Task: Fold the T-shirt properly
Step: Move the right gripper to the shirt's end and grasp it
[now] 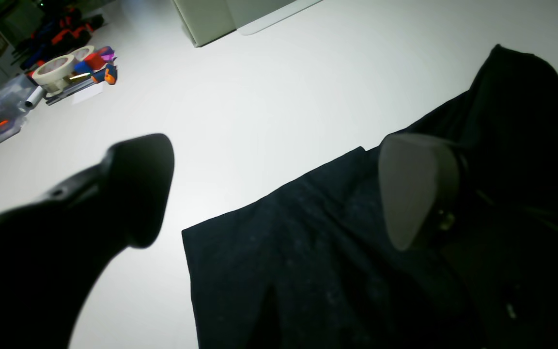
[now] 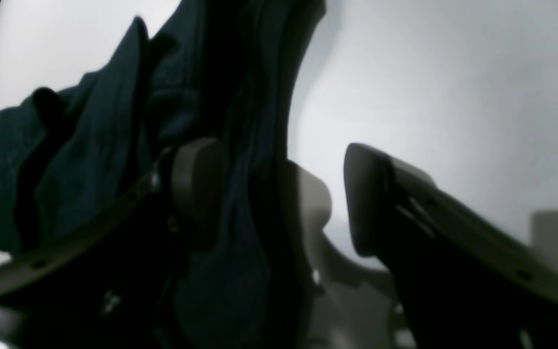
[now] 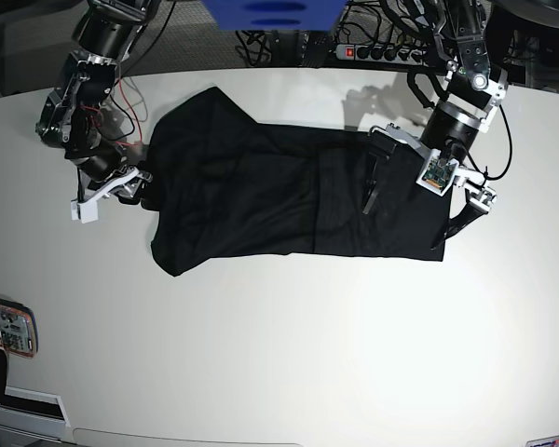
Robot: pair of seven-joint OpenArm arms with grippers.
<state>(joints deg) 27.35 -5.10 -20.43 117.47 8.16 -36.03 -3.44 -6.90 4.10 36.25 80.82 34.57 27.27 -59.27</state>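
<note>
We see the right pincer [image 3: 140,189] at the T-shirt's [image 3: 261,196] left edge, jaws part open; the T-shirt lies spread across the white desk [image 3: 289,354]; the left pincer [image 3: 412,209] straddles its right end, jaws wide apart, holding nothing.
</note>
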